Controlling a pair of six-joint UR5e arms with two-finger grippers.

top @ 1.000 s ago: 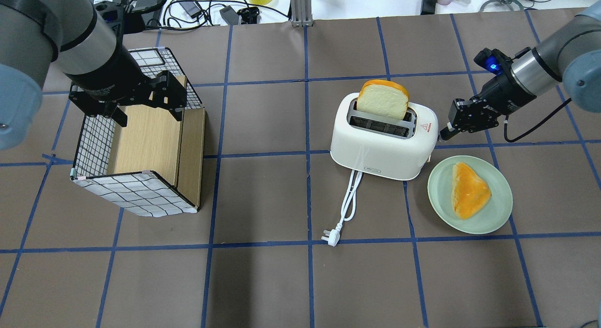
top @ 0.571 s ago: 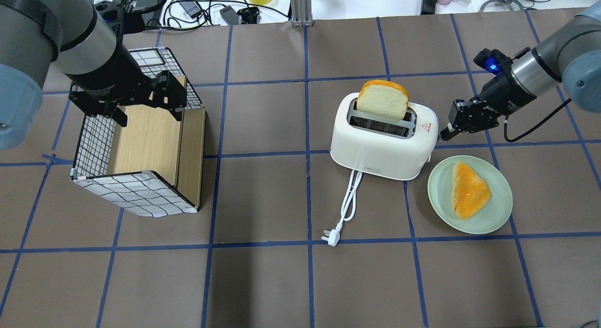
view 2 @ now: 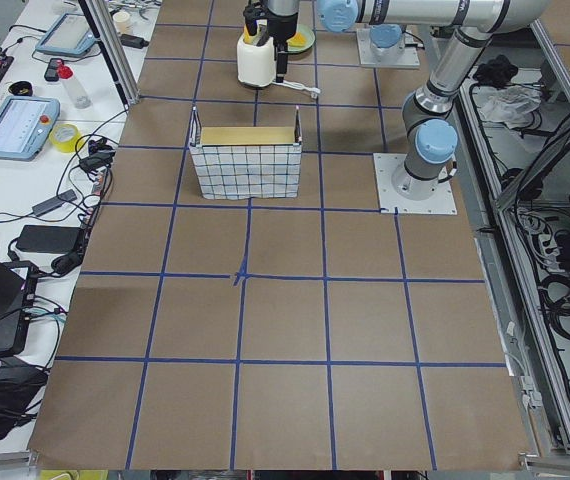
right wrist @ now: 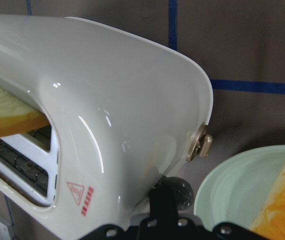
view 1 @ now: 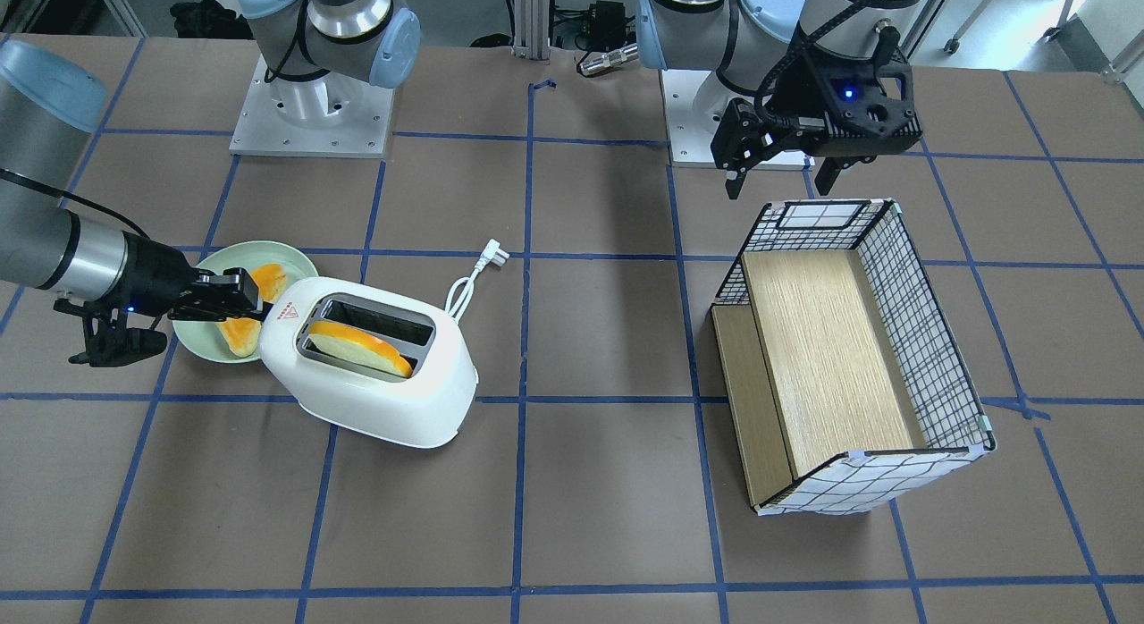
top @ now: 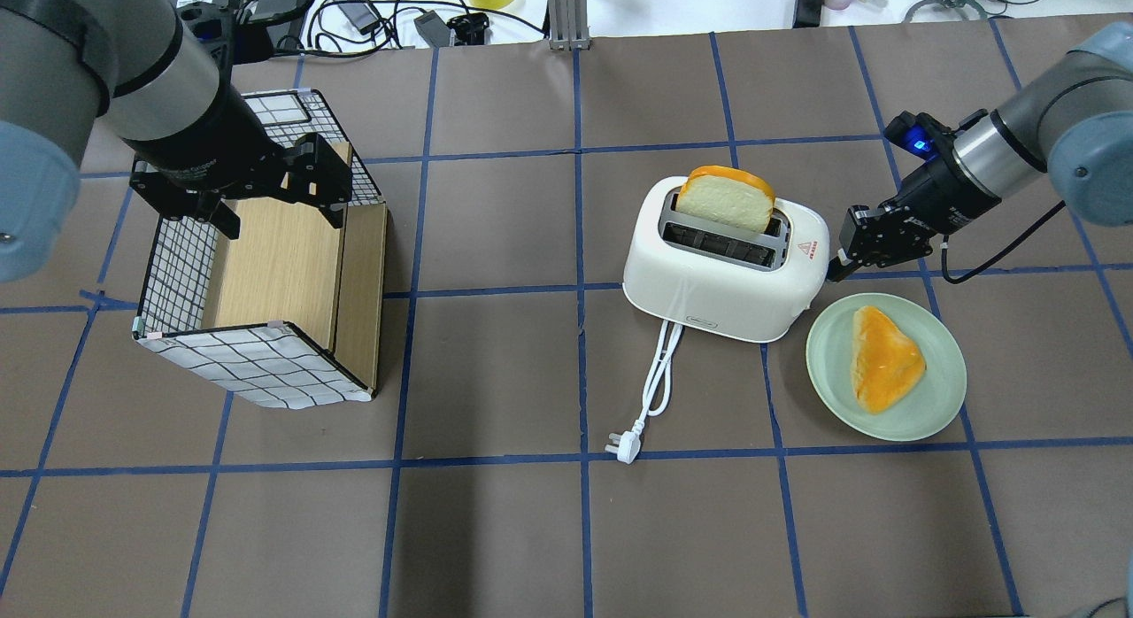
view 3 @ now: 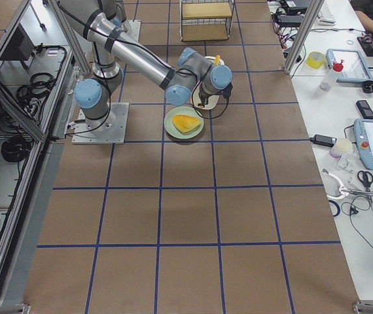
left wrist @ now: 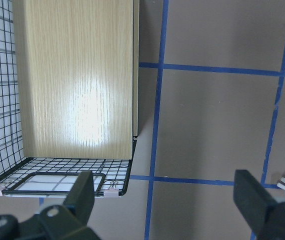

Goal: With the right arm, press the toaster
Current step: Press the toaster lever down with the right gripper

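Observation:
The white toaster (top: 721, 277) stands right of the table's middle, with a bread slice (top: 728, 200) sunk partway into its far slot. My right gripper (top: 835, 266) is shut, and its tips bear on the toaster's right end, by the red triangle mark (top: 804, 250). In the right wrist view the shut fingers (right wrist: 165, 202) sit against the toaster (right wrist: 112, 110) beside a round grey button (right wrist: 181, 192). In the front view the toaster (view 1: 375, 383) leans slightly and the right gripper (view 1: 253, 307) touches its end. My left gripper (top: 279, 206) is open and empty above the basket.
A green plate (top: 828, 370) with a yellow bread slice (top: 885, 357) lies just in front of the right gripper. The toaster's white cord and plug (top: 624, 447) trail toward me. A wire basket with a wooden board (top: 265, 273) stands at the left. Cables and tools lie beyond the far edge.
My right gripper has moved down along the toaster's right end. The bread slice has sunk lower into the slot. The left arm has not moved.

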